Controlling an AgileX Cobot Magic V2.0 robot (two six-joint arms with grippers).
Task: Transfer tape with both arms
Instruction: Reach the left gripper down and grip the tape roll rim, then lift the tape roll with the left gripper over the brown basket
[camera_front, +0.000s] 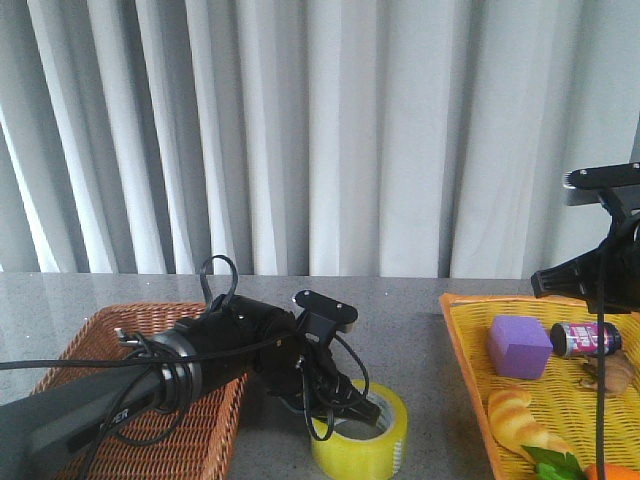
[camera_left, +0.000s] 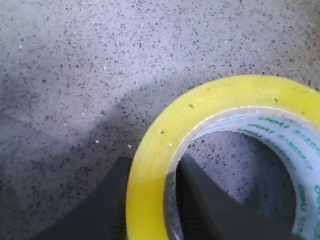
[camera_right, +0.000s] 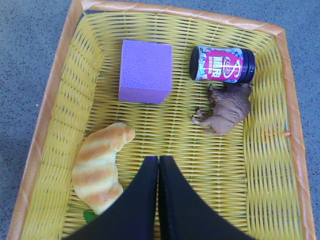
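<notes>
The tape (camera_front: 362, 432) lay flat on the grey speckled table (camera_front: 420, 330), hole upward, between the brown wicker basket (camera_front: 100, 400) on the left and the yellow woven basket (camera_front: 470, 350) on the right; the left arm (camera_front: 150, 385) reached down over it from the left, and the left gripper (camera_front: 345, 408) stood at the roll's left edge. In the left wrist view one dark finger (camera_left: 107, 205) sat outside the yellow wall of the roll (camera_left: 150, 165) and the other inside the white printed core (camera_left: 270, 127), so the fingers straddled the wall; whether they pressed on it or merely stood beside it could not be told.

The right arm (camera_front: 600, 260) hung high at the right edge of the front view, above the yellow basket; the right gripper (camera_right: 158, 200) had its two black fingers pressed together, holding nothing, over the basket floor. Inside that basket lay a purple cube (camera_right: 145, 71), a small dark can with a pink label (camera_right: 222, 63) on its side, a brown toy animal (camera_right: 226, 109) just beside the can, and a bread toy (camera_right: 102, 166) near the fingers, with a bit of green (camera_right: 89, 216) showing beneath it.
</notes>
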